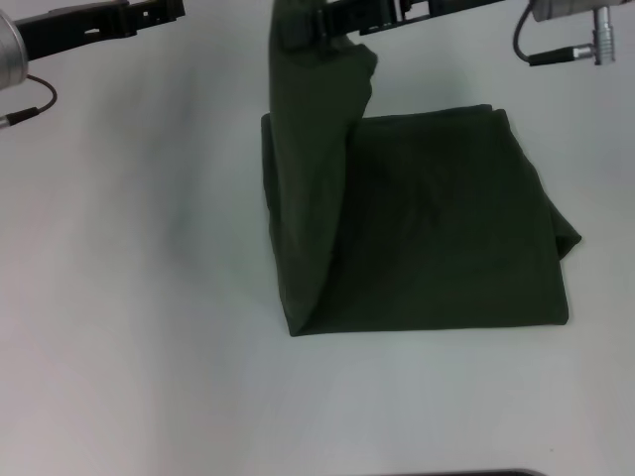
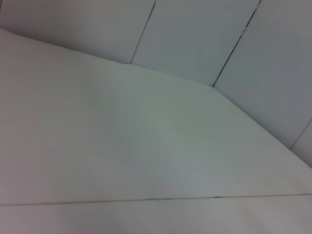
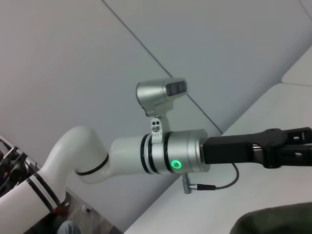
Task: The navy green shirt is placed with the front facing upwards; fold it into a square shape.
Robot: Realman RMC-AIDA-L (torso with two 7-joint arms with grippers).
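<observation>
The shirt (image 1: 446,228) lies on the table (image 1: 129,297) right of centre, already folded into a compact, near-square block with plain cloth up, so most of the folding looks done. The right gripper (image 1: 322,30) is clamped on a strip along the block's left edge and holds it up at the top of the head view; that strip has yet to be laid over and released. The left gripper (image 1: 149,15) hangs off to the left, clear of the cloth; whether its claw is wide or narrow I cannot tell.
</observation>
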